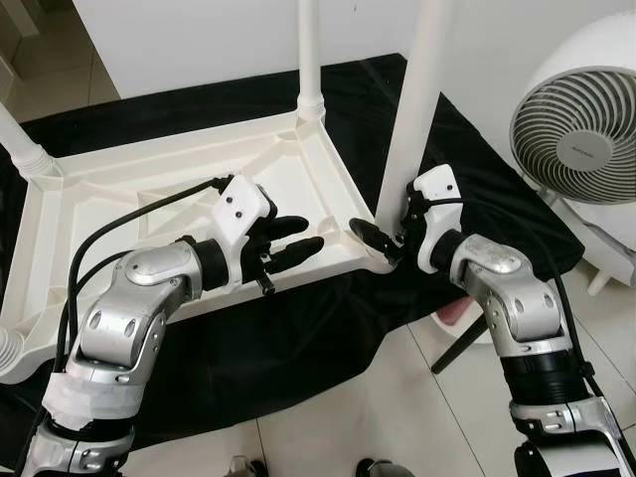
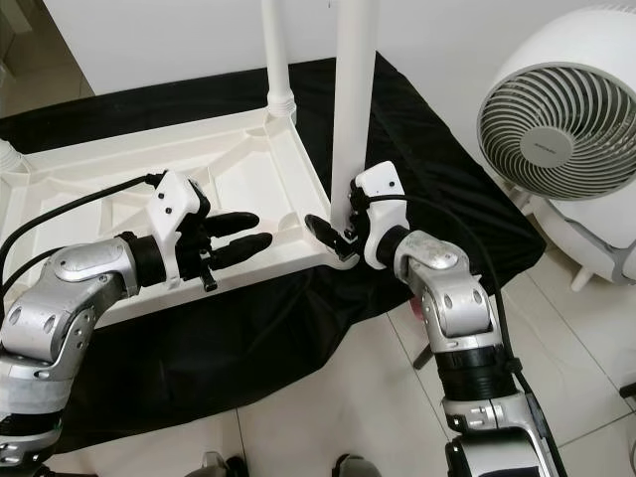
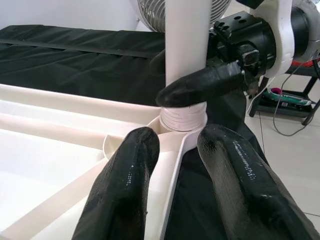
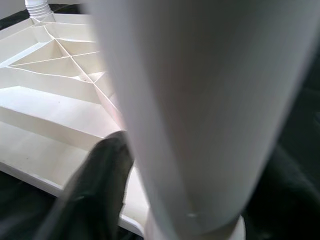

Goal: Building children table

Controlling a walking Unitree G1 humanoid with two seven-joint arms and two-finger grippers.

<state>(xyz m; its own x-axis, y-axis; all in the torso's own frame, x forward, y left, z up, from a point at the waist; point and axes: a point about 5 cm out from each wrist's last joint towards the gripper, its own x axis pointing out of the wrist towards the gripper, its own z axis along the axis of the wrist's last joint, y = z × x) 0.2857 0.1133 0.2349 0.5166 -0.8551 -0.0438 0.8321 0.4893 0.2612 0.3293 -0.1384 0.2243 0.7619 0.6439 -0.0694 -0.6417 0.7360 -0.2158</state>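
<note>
The white table top [image 1: 149, 189] lies upside down on a black cloth. One white leg [image 1: 310, 60] stands screwed in at its far corner, and another stands at the left corner [image 1: 22, 144]. My right gripper [image 1: 383, 238] is shut on a third leg [image 1: 422, 99], low down, where it meets the near right corner socket [image 3: 182, 117]. In the right wrist view that leg [image 4: 200, 100] is very close, with one black finger [image 4: 100, 185] beside it. My left gripper [image 1: 308, 235] is open and hovers over the table's near rim, with its fingers [image 3: 125, 190] either side of the rim, pointing at the socket.
A white floor fan [image 1: 581, 129] stands close on the right. The black cloth [image 1: 298, 338] covers a raised work table above the tiled floor. A dark stand leg and a pink thing [image 1: 457, 316] sit behind my right forearm. A white wall rises behind.
</note>
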